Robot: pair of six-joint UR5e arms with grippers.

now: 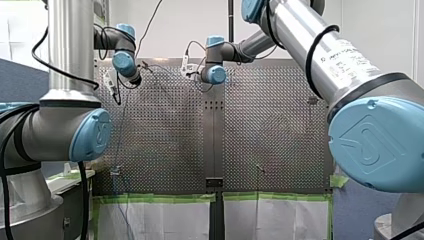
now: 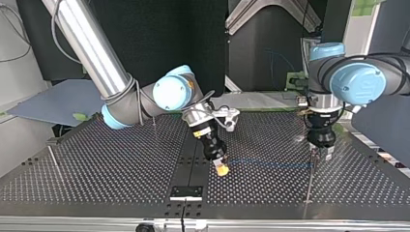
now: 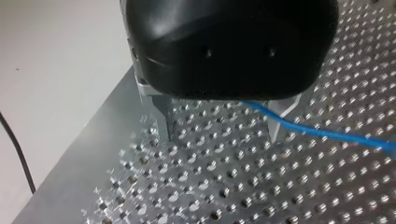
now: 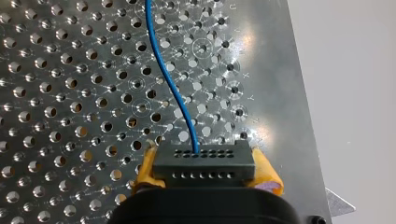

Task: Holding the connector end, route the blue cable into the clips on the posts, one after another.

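Note:
In the right wrist view my right gripper (image 4: 205, 179) is shut on a black connector (image 4: 204, 162), held between its yellow pads (image 4: 267, 175). The blue cable (image 4: 164, 70) leaves the connector and runs ahead over the perforated plate. In the top view the right gripper (image 2: 221, 167) hangs low over the table's middle. From there the cable (image 2: 270, 164) stretches across to my left gripper (image 2: 321, 152). In the left wrist view the left gripper (image 3: 222, 133) is open. The cable (image 3: 322, 133) passes beside one metal finger (image 3: 279, 122), unpinched.
A thin post (image 2: 309, 181) stands just below the left gripper in the top view. Two more posts (image 2: 52, 155) (image 2: 153, 121) stand at that view's left. The table's edge (image 4: 299, 116) runs close beside the connector. Green tape (image 1: 155, 198) lines the table's near edge in the front view.

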